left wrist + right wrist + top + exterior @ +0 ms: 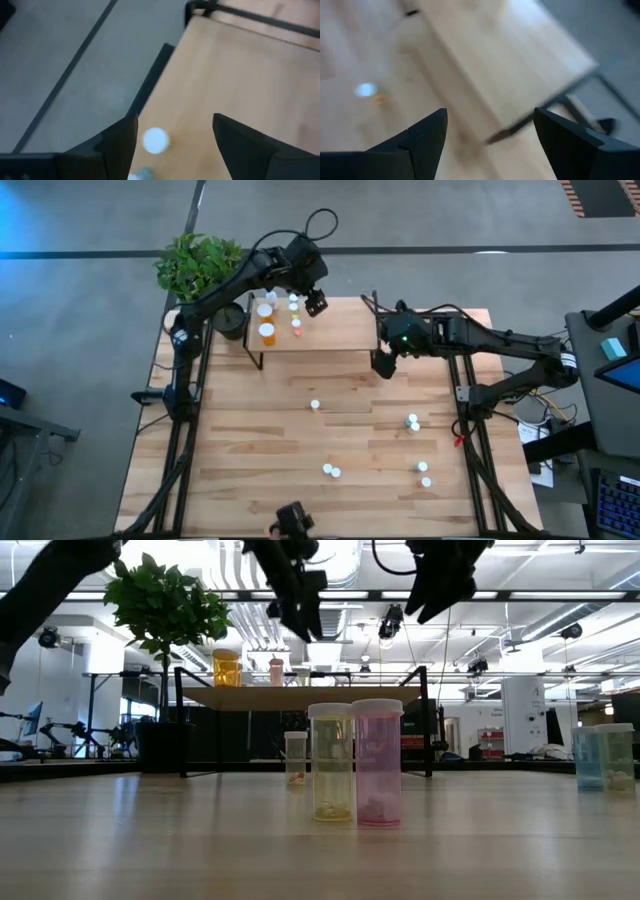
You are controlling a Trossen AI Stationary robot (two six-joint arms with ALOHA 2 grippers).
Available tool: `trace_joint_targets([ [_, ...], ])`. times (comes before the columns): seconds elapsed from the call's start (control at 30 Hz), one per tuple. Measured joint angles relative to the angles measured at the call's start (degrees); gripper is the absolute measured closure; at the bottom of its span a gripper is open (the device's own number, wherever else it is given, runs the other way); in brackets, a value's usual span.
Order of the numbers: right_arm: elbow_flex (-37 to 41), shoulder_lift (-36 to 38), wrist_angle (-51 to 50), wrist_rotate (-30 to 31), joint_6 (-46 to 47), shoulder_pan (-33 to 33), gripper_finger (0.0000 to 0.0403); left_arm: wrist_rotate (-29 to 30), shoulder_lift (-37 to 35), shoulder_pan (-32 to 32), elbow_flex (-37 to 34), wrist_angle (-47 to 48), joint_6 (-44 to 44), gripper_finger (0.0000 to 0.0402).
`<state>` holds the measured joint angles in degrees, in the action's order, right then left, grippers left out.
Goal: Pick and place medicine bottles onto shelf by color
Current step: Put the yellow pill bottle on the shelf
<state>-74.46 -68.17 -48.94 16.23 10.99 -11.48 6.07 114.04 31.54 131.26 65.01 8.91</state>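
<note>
Hovering above the shelf (310,330), the left gripper (315,302) is held with fingers (115,150) spread and nothing between them. Several bottles (266,332) are seen standing on the shelf's left part. The right gripper (383,364) is positioned off the shelf's right end, fingers (427,137) released. Remaining bottles (314,405) are scattered across the table (240,460).

The light-wood counter (250,440) carries the shelf (340,330) at its far edge, left of centre. On the shelf's left part stand two orange bottles (266,332) and a few smaller bottles (295,315). Loose bottles dot the counter: one near the middle (315,405), a pair nearer (330,471), and four to the right (413,422).
</note>
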Motion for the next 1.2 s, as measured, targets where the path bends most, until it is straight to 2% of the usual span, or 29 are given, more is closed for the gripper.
trace_joint_targets([
  [0.13,0.00,-1.04,1.42,-7.47,0.78,0.55,0.0119,0.12,-4.03,-3.18,-0.42,-0.02,-5.78,0.0162],
  [0.27,1.81,-1.98,3.24,-8.72,-0.95,2.72,0.0128,1.13,-7.81,-6.41,-1.58,-0.01,-10.88,0.0162],
  [0.33,4.17,-2.20,6.36,-9.27,-1.81,3.83,0.0131,4.44,-9.61,-8.71,-3.44,-0.02,-12.91,0.0162],
  [0.47,10.34,-2.76,15.64,-9.72,-1.18,5.76,0.0133,12.19,-14.44,-14.26,-10.40,0.11,-17.90,0.0162],
  [0.63,18.73,-5.57,30.06,-13.60,-1.02,8.27,0.0133,18.80,-22.32,-22.47,-23.32,-1.93,-28.91,0.0162],
  [0.83,27.02,-15.01,51.62,-10.63,-3.98,12.09,0.0130,24.33,-32.03,-31.43,-39.47,-8.90,-42.11,0.0162],
  [1.0,26.60,-24.30,54.90,-8.83,-4.16,14.09,0.0120,28.44,-37.76,-35.45,-50.17,-15.49,-46.10,0.0162],
  [1.1,24.69,-30.41,56.83,-8.70,-4.20,14.96,0.0117,28.32,-40.09,-35.57,-55.05,-17.25,-47.92,0.0162],
  [1.2,21.38,-35.85,57.79,-8.56,-3.65,15.40,0.0117,27.49,-41.58,-35.61,-57.68,-15.67,-53.42,0.0162],
])
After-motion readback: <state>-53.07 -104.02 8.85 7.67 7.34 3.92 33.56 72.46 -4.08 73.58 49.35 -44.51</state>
